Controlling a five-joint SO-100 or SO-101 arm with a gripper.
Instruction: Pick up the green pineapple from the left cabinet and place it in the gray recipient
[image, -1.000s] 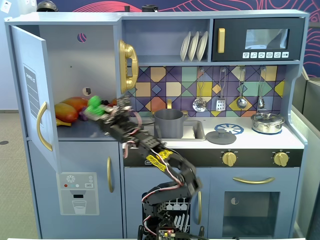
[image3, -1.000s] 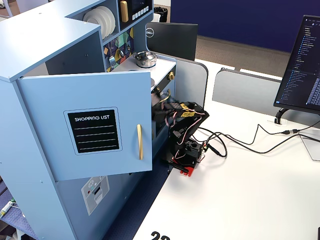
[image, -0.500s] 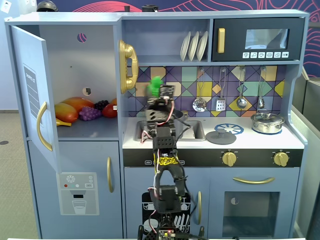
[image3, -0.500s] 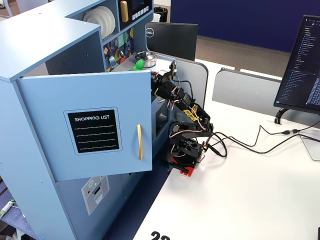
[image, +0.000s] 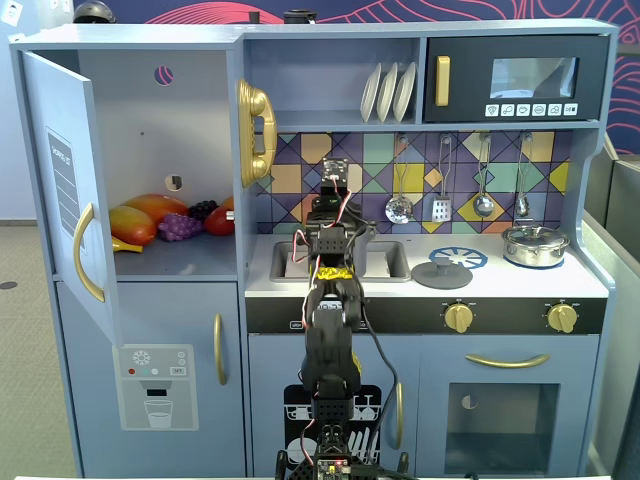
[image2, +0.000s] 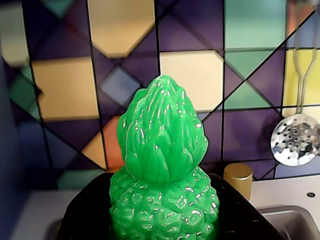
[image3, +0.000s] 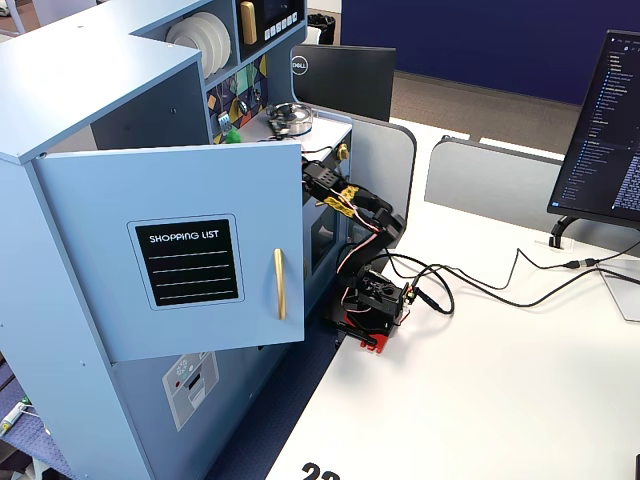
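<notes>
Wrist view: the green pineapple (image2: 162, 175) fills bottom centre, upright, clamped in the black gripper (image2: 160, 220) before the tiled wall. In a fixed view, the left cabinet (image: 62, 190) stands open at left; the arm (image: 328, 330) rises centre, over the sink.

- A light-blue toy kitchen's left cabinet (image3: 150, 130) stands with its door (image3: 170, 250) swung open.
- The door bears a black "SHOPPING LIST" label (image3: 190, 262) and a gold handle (image3: 279, 284).
- Just past the door's edge, a black robot arm (image3: 360, 225) reaches into the kitchen from a white table (image3: 480, 380).
</notes>
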